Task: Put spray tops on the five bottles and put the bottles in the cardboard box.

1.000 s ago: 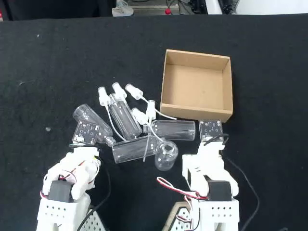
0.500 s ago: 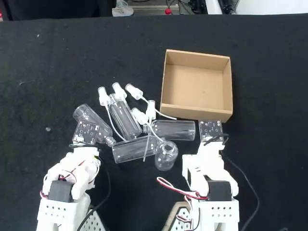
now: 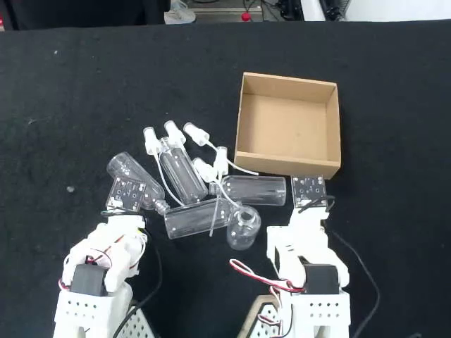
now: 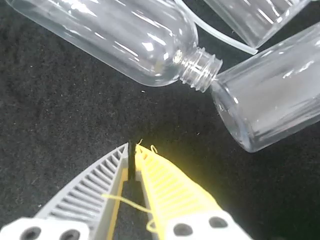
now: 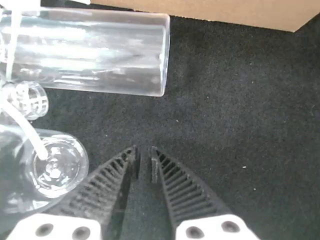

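Nearest the arms' bases, the left tool [image 4: 132, 152] was seen closed tip to tip on nothing, low over the black table [image 3: 84, 91], just short of the threaded neck of a bare lying bottle [image 4: 125, 40]. The right tool [image 5: 144, 157] was held with only a narrow gap between its fingers, also gripping nothing, beside the one upright bottle [image 5: 55, 167], whose mouth was uncapped.

Beyond the tools, five clear bottles were clustered between the arms and the box. Four were lying on their sides, among them the long bottle [image 3: 197, 217] across the middle and the right-hand bottle [image 3: 254, 190], which lay just before the box wall. Farther off, five white spray tops [image 3: 174, 132] with trailing tubes were strewn over and behind the bottles, none screwed on. Farthest, the cardboard box [image 3: 282, 164] was seen with nothing inside.

The task was judged to be at its very start, with the first capping not yet begun. For the next move, one tool would have to be opened wide and closed round a bottle to steady it, while a spray top was picked up by the other and its tube fed into the neck.
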Controlling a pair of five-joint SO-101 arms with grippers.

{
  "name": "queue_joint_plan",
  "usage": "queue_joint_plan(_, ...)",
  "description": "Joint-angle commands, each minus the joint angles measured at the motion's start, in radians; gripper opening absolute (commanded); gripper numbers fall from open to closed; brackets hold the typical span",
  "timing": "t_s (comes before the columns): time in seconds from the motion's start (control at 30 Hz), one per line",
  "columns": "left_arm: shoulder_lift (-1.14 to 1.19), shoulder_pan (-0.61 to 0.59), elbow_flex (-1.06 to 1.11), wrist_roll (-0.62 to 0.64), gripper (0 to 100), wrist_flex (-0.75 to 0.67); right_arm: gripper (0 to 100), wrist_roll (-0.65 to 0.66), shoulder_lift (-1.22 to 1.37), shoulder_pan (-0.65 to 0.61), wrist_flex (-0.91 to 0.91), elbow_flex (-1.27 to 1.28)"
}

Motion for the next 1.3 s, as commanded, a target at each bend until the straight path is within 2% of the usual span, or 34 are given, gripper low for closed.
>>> queue_joint_plan(0.0,-0.006,0.01,0.021,0.009,3,0.005,1.9,-0.002,-0.096,-0.014,0.006,-0.005)
queue_joint_plan(0.93,-0.006,0.01,0.021,0.009,3,0.005,2.1,0.0,-0.096,-0.011,-0.002,-0.008)
queue_joint_plan(1.13,-0.006,0.01,0.021,0.009,3,0.005,2.2,0.002,-0.094,0.041,-0.015,-0.107)
queue_joint_plan(1.2,-0.006,0.01,0.021,0.009,3,0.005,2.2,0.04,-0.094,0.066,-0.017,-0.153)
queue_joint_plan(1.27,-0.006,0.01,0.021,0.009,3,0.005,2.2,0.169,-0.094,0.098,-0.051,-0.179)
